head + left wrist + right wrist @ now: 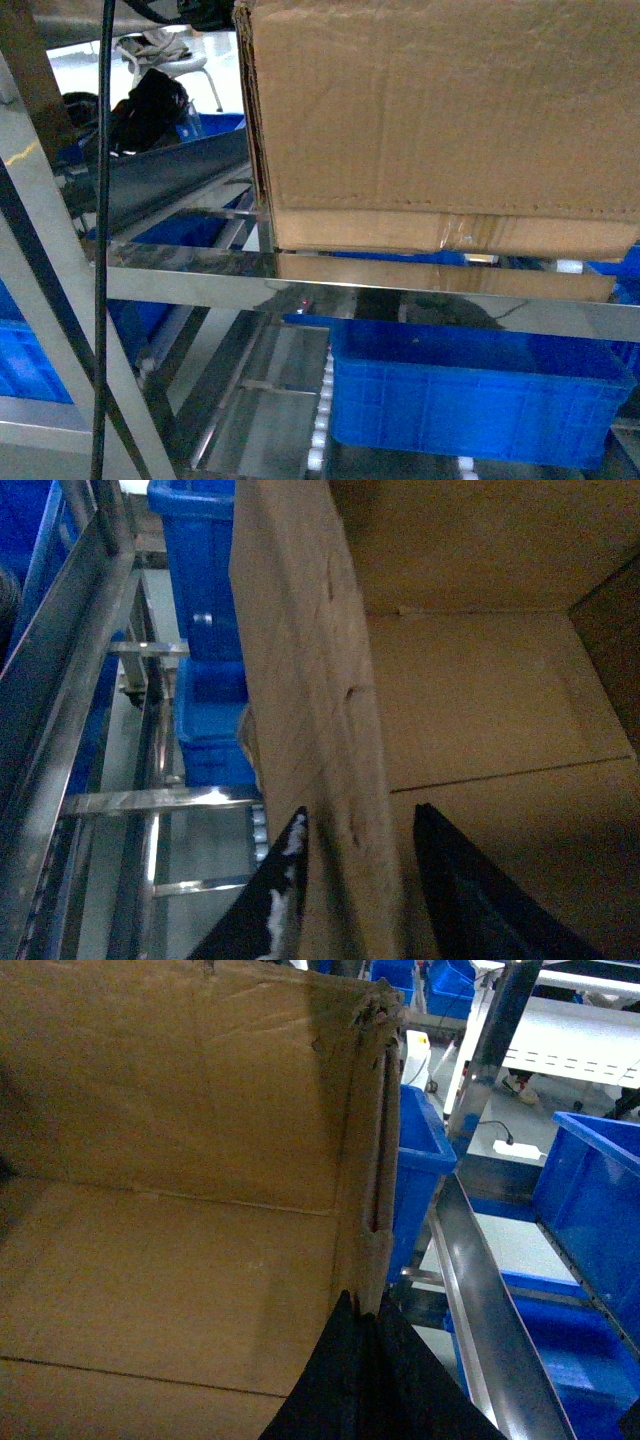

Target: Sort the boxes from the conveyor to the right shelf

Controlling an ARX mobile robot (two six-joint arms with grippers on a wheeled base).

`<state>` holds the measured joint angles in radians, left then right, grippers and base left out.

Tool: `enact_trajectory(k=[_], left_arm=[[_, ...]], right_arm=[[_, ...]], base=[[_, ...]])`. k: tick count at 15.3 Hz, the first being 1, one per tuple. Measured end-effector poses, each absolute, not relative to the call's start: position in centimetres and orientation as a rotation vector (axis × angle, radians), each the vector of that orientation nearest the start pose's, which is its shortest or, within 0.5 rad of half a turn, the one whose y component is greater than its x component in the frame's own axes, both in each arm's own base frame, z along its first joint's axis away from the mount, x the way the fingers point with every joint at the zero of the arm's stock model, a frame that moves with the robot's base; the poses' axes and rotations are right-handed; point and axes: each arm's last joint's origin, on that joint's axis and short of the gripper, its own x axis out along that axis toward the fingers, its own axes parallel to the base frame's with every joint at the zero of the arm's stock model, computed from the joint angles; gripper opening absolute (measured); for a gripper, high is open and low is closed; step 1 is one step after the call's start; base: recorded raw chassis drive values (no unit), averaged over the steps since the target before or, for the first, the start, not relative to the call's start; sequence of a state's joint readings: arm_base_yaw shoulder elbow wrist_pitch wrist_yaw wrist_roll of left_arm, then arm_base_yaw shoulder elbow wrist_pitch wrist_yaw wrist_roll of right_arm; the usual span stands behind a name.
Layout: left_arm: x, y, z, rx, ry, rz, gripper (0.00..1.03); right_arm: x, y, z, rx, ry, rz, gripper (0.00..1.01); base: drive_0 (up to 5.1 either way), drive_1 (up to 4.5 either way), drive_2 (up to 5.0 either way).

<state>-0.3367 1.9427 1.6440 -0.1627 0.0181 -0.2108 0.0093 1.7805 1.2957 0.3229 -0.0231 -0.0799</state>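
- Left gripper (350, 880) is pinching the box (440, 120) wall between its fingers (283, 900) — right gripper (365, 1360) likewise clamping the opposite wall
- Torn wall may be ripping — dropping the box onto the shelf (200, 275)

The grippers hold the cardboard carton (440, 120) above the steel shelf's upper rail at 12 o'clock; a blue bin (470, 400) sits on rollers at 5 o'clock.
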Motion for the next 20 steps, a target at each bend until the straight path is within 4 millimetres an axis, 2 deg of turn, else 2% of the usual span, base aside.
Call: enact_trajectory(k=[1,4,6,7,8,10,11,14,17,20], left_arm=[[43.0,-15.1,29.8,-0.135,0.469,-0.301,0.41],[43.2,-15.2,30.3,-0.148,0.428,-0.311,0.78],[43.3,-15.2,30.4,-0.163,0.407,-0.317,0.85],[43.3,-15.2,30.4,-0.173,0.399,-0.321,0.96],[43.4,-15.0,30.1,-0.184,0.393,-0.321,0.99],[43.5,-14.8,29.8,-0.200,0.382,-0.320,0.98],[43.6,-14.5,30.0,-0.208,0.363,-0.317,0.98],[43.0,-14.2,30.2,-0.216,0.332,-0.326,0.98],[40.7,-13.7,30.8,-0.214,0.271,-0.335,0.98],[38.2,-13.2,30.2,-0.182,0.254,-0.345,0.98]], right_arm=[[41.5,0.7,28.6,-0.081,0.155,0.036,0.02],[41.7,1.1,29.1,-0.078,0.117,0.017,0.35],[41.8,1.0,29.2,-0.073,0.099,-0.001,0.42],[41.8,1.0,29.5,-0.059,0.079,-0.030,0.53],[41.9,1.0,29.8,-0.050,0.047,-0.040,0.66],[41.8,1.3,30.5,-0.033,-0.045,-0.063,0.95],[41.7,1.5,30.6,-0.028,-0.065,-0.062,1.00],[40.3,2.4,29.7,-0.023,-0.070,-0.053,0.98],[36.8,3.0,30.5,-0.027,-0.174,-0.051,0.98],[33.9,2.7,29.4,-0.035,-0.169,-0.060,0.98]], base=[[0.0,0.00,0.0],[0.0,0.00,0.0],[0.0,0.00,0.0],[0.0,0.00,0.0],[0.0,0.00,0.0],[0.0,0.00,0.0],[0.0,0.00,0.0],[0.0,0.00,0.0],[0.0,0.00,0.0],[0.0,0.00,0.0]])
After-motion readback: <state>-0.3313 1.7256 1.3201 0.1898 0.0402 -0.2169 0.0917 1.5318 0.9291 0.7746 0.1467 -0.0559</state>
